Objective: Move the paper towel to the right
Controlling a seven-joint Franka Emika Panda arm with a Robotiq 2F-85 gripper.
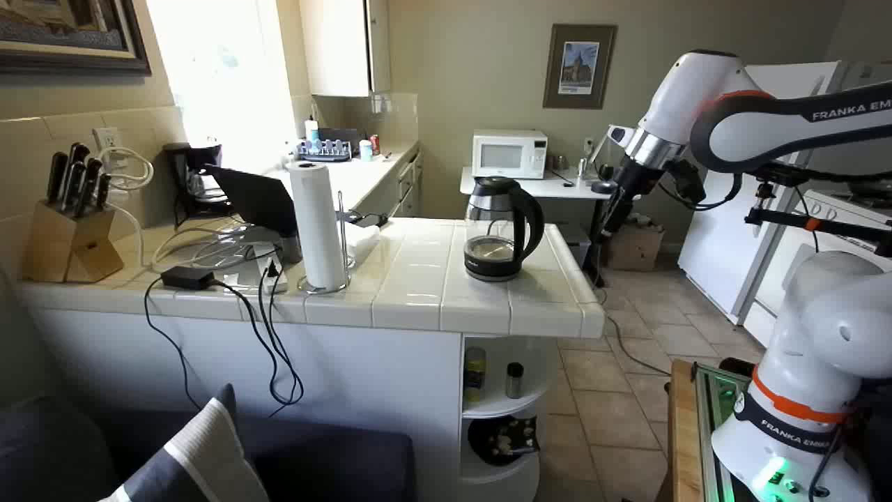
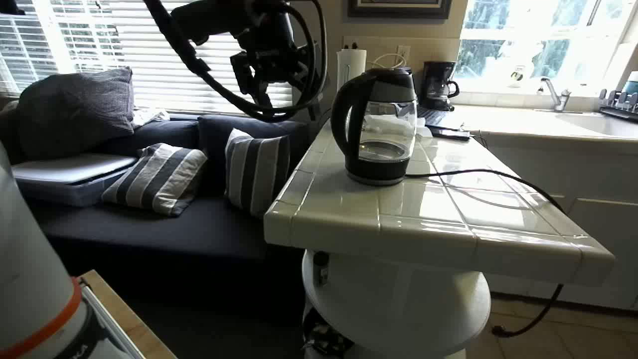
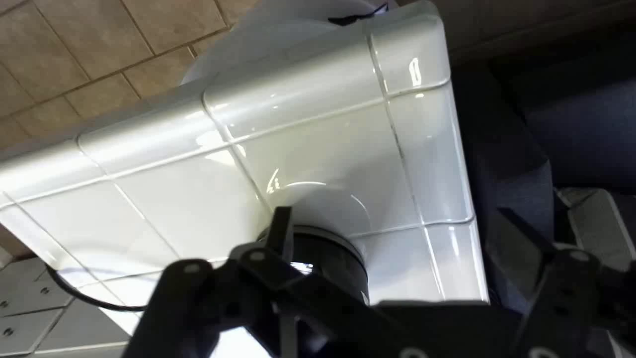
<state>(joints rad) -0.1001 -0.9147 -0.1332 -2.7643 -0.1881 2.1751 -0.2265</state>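
The move looks not yet begun: near the long edge of the glossy white-tiled counter, well apart from the white jointed robot arm, the tall white paper-towel roll stands upright; approach, grasp and shift right all seem to remain. Its paper is matte, its cylinder straight-sided. The clear glass, black-handled kettle is rounded and shiny. The black two-fingered gripper is spread apart, grasping nothing. A thin metal rod flanks the roll.

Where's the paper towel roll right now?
In an exterior view, the paper towel roll stands on the tiled counter, left of the glass kettle and just right of the laptop.
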